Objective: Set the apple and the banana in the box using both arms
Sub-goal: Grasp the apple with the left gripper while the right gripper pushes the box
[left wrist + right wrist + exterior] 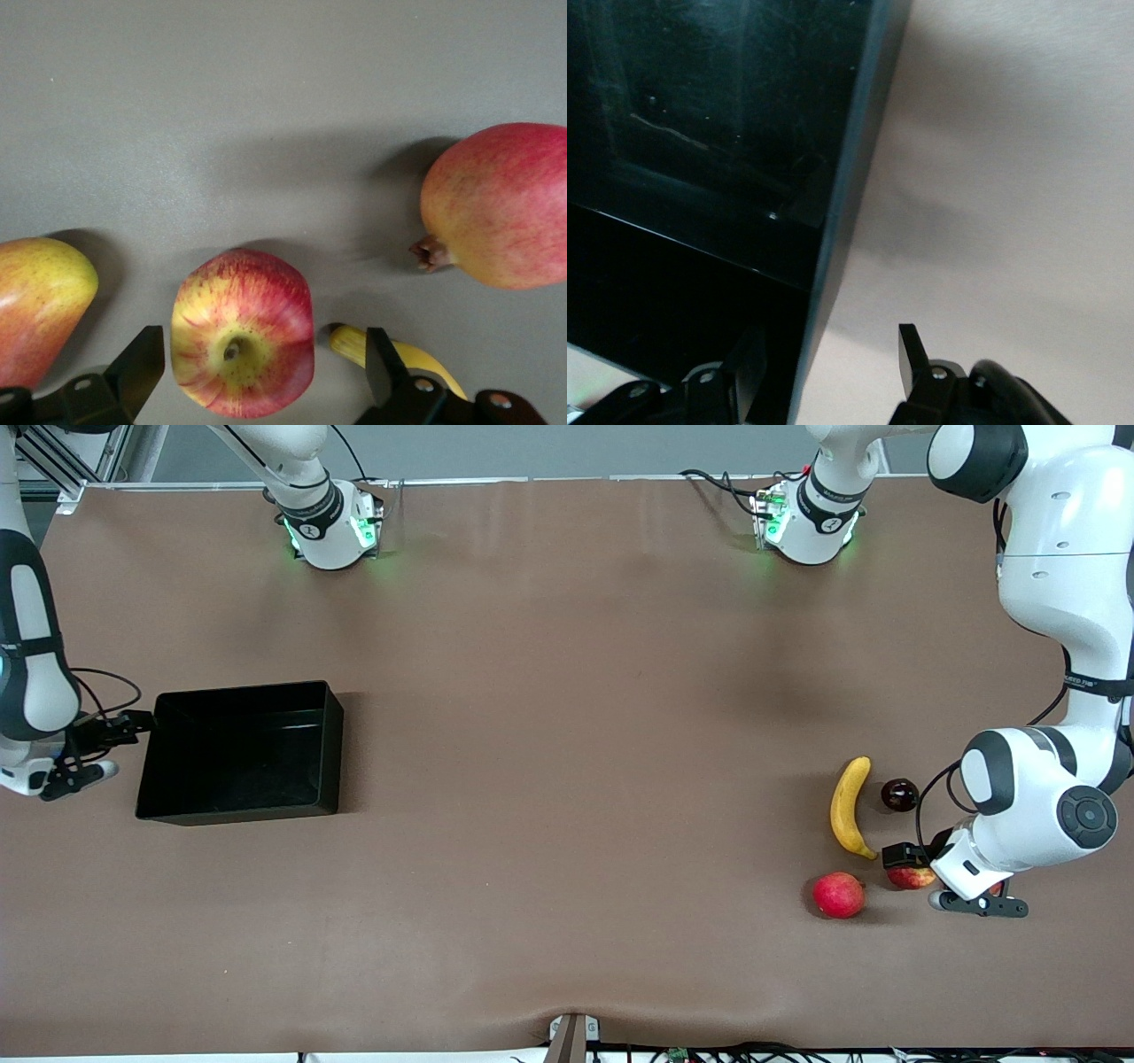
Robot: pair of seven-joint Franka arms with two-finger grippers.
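Box [239,751] sits at my right arm's end; my right gripper [133,724] straddles its wall, fingers apart. Banana [849,806] lies just beside the apple [911,877] — my left gripper [266,363] brackets it, spread, not clamped.

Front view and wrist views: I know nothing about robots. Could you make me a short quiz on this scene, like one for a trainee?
1. True or false: the banana already lies in the box.
2. Pick one: the left arm's jaws stand open on either side of which fruit? A) the apple B) the banana C) the plain pinkish-red fruit
3. Fill in: the right arm's jaws straddle the box's ___ at the right arm's end of the table.

Key: 1 false, the banana lies on the table; 2 A; 3 wall.
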